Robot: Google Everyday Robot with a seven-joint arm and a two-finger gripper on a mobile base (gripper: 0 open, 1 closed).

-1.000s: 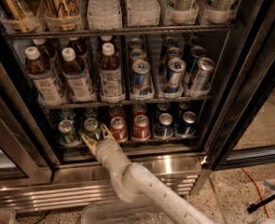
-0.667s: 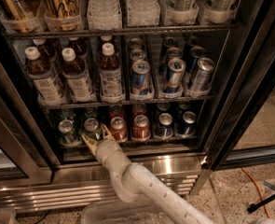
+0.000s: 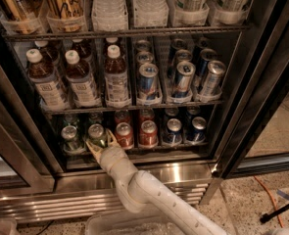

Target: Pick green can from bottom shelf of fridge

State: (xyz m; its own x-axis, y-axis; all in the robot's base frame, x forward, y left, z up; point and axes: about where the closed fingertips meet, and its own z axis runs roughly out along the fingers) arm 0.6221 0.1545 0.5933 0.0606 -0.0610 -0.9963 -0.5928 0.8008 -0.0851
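The fridge [image 3: 259, 89] stands open in front of me. On the bottom shelf [image 3: 180, 145], two green cans stand at the left front: one [image 3: 69, 137] far left, one [image 3: 96, 133] beside it. My gripper [image 3: 101, 142] reaches up from below to the second green can. Its pale fingers [image 3: 91, 147] are spread, one on each side of the can's lower part. The arm [image 3: 149, 195] runs down to the bottom right.
Red cans [image 3: 124, 134] and dark blue cans [image 3: 173, 130] stand to the right on the same shelf. The rack above holds bottles [image 3: 80, 80] and tall blue-silver cans [image 3: 148, 82]. A louvred steel base [image 3: 75, 204] lies below. An orange cable [image 3: 271, 199] crosses the floor.
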